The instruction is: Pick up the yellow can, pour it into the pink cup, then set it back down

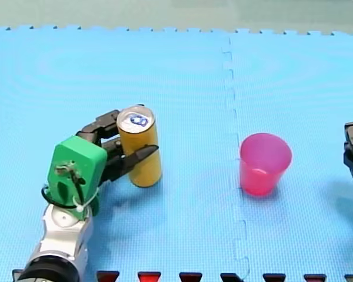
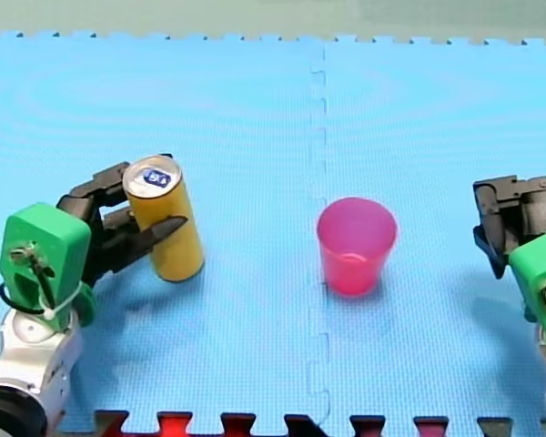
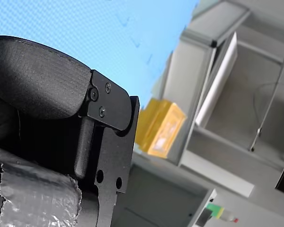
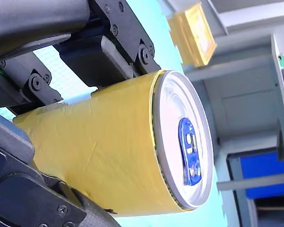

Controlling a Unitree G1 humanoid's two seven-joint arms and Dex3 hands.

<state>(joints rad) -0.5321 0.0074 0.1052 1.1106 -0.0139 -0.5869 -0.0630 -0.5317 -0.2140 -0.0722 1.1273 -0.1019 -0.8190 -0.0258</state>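
Note:
The yellow can (image 1: 140,150) stands on the blue foam mat at the left, leaning slightly, its silver top with a blue tab facing up. My left hand (image 1: 126,147) is shut on it, with dark fingers (image 2: 155,232) wrapped around its side. The second wrist view shows the same can (image 4: 99,151) close up, clamped between the black fingers (image 4: 109,52). The pink cup (image 1: 265,163) stands upright and apart to the right of the mat's seam. My right hand (image 2: 514,214) is at the right edge, well clear of the cup and holding nothing.
A jigsaw seam (image 1: 232,117) runs front to back through the mat (image 1: 182,70), just left of the cup. The mat's far edge (image 2: 255,36) meets a grey-green floor. Red and black tabs (image 1: 150,276) line the near edge.

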